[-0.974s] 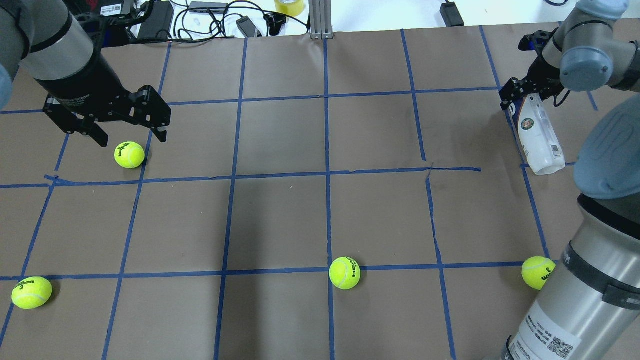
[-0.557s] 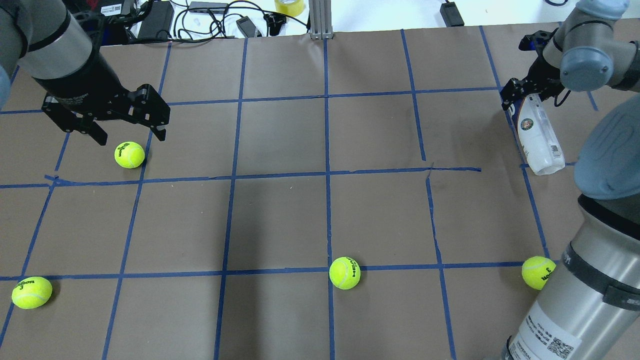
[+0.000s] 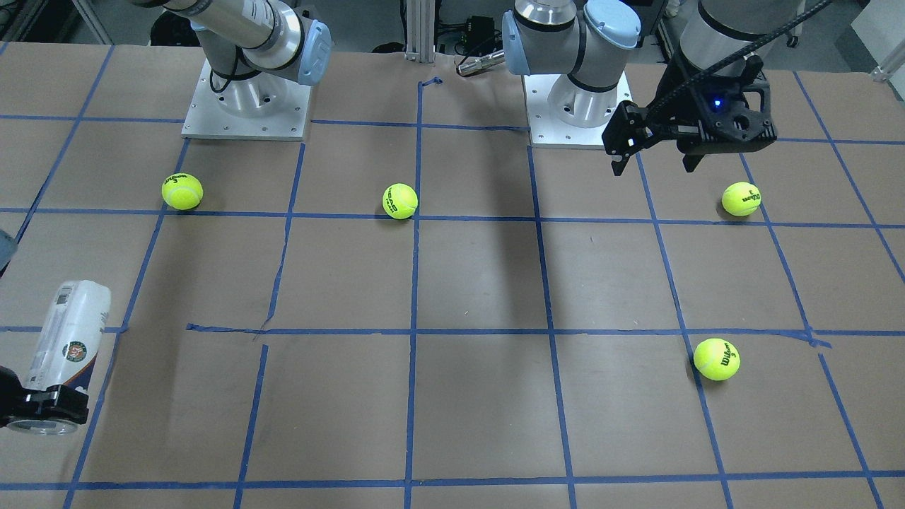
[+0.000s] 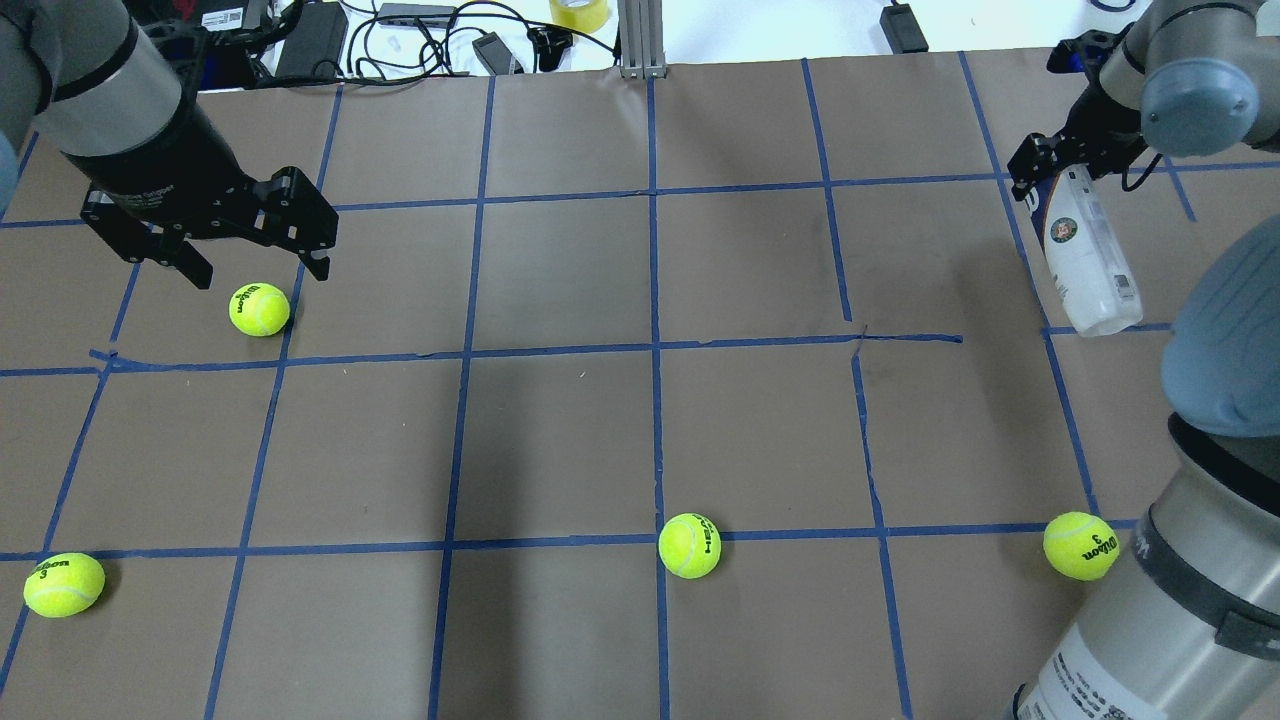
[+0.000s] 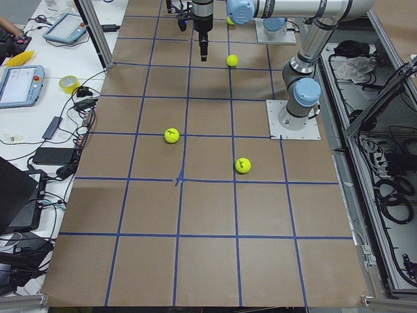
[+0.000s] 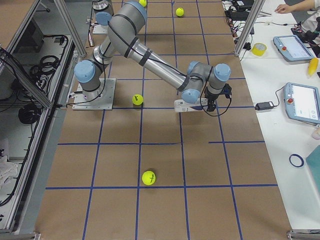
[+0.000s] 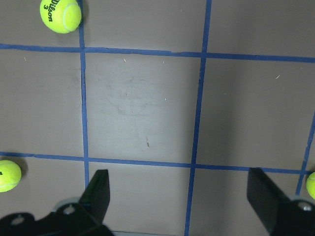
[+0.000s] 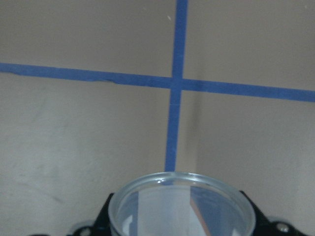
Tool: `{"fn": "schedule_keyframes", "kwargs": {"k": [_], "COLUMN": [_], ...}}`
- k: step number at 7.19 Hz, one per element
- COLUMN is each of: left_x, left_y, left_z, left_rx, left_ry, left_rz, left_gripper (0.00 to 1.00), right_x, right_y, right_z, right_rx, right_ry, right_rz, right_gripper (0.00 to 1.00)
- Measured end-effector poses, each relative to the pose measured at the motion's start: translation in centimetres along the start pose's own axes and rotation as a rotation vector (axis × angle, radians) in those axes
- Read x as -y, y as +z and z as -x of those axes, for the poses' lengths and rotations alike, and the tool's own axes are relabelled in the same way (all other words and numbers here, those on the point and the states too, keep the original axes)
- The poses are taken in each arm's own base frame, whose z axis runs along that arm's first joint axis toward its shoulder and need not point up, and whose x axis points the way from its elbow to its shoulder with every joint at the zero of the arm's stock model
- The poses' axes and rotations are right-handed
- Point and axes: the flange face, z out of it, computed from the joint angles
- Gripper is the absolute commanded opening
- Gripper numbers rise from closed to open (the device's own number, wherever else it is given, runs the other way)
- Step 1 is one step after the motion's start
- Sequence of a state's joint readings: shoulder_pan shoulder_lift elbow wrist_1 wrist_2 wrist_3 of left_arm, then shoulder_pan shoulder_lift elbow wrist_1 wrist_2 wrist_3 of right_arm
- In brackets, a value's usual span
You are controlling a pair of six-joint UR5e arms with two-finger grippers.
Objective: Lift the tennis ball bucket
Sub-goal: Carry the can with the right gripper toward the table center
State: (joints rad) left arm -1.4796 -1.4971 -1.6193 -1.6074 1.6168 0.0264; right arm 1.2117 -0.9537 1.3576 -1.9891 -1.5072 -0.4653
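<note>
Since the earlier overhead picture, the right gripper (image 4: 1062, 165) and the tennis ball bucket (image 4: 1085, 255) that it clamps sit slightly higher at the right edge. The left gripper (image 4: 262, 272) hangs with jaws apart above a tennis ball (image 4: 259, 309) at upper left. In the front view, the bucket is tilted at lower left. In the right wrist view, its clear rim fills the bottom centre.
</note>
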Motion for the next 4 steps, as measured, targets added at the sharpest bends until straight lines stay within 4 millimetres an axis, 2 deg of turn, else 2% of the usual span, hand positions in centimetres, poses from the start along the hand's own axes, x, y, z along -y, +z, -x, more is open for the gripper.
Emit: {"fn": "schedule_keyframes", "kwargs": {"k": [1, 2, 4], "left_x": [0.0, 0.1, 0.3], "left_y": [-0.1, -0.2, -0.7], "left_z": [0.1, 0.3, 0.7], "left_rx": [0.000, 0.000, 0.001], "left_ry": [-0.001, -0.004, -0.012], "left_rz": [-0.002, -0.007, -0.020], "left_gripper": [1.00, 1.00, 1.00], "right_x": [0.0, 0.2, 0.1], "right_y": [-3.7, -6.1, -8.4], "right_z": [4.0, 9.2, 22.0], "right_rx": [0.001, 0.002, 0.001], "right_ry": [-0.020, -0.059, -0.218], "right_rz": [-0.019, -0.030, -0.050], "right_gripper": [0.35, 0.33, 0.33]}}
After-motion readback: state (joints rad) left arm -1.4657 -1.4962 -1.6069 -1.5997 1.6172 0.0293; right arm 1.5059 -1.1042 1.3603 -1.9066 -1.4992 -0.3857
